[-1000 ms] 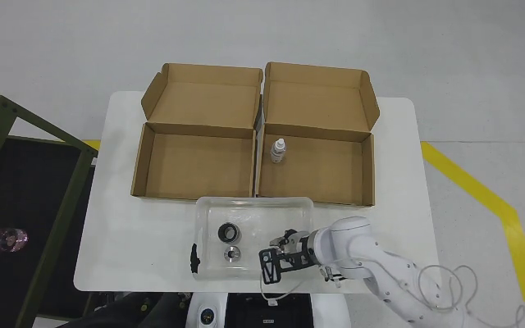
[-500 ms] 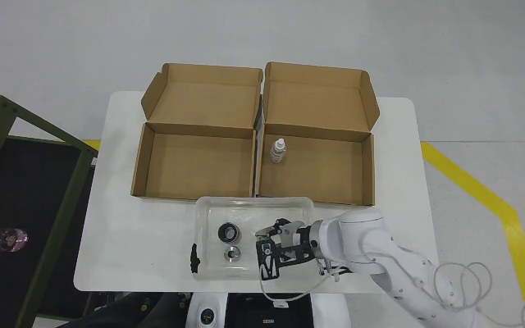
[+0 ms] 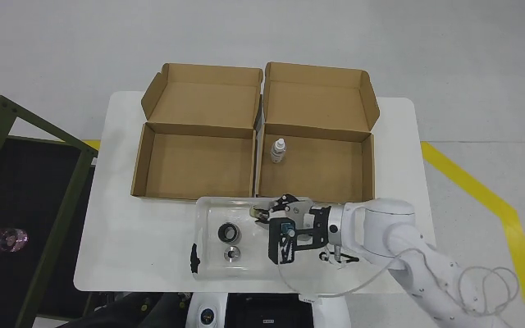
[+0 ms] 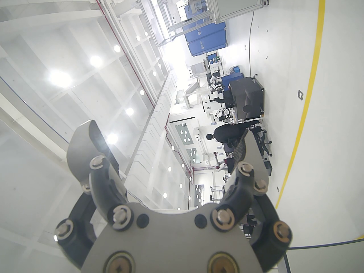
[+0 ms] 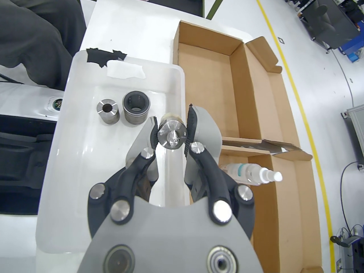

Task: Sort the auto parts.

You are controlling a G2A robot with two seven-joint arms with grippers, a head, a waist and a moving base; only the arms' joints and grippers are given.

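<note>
My right gripper (image 5: pixel 171 132) is shut on a silver metal cylinder (image 5: pixel 170 137) and holds it over the clear plastic bin (image 5: pixel 71 154). In the top view this gripper (image 3: pixel 257 214) hangs above the bin's (image 3: pixel 202 215) back edge, close to the cardboard boxes. Two parts stand in the bin: a dark bearing sleeve (image 5: pixel 135 109) (image 3: pixel 228 234) and a silver slotted collet (image 5: pixel 107 111) (image 3: pixel 234 253). My left gripper (image 4: pixel 165 132) points out across the room, tilted slightly up, open with nothing in it.
Behind the bin stand two open cardboard boxes. The left box (image 3: pixel 197 162) (image 5: pixel 207 86) holds nothing. The right box (image 3: pixel 328 170) contains a white spray bottle (image 3: pixel 279 150) (image 5: pixel 251 173). Black tape (image 3: pixel 194 258) marks the bin's front left corner.
My right gripper has risen from the bin and moved a little toward the boxes, carrying the silver cylinder. The two parts in the bin have stayed put.
</note>
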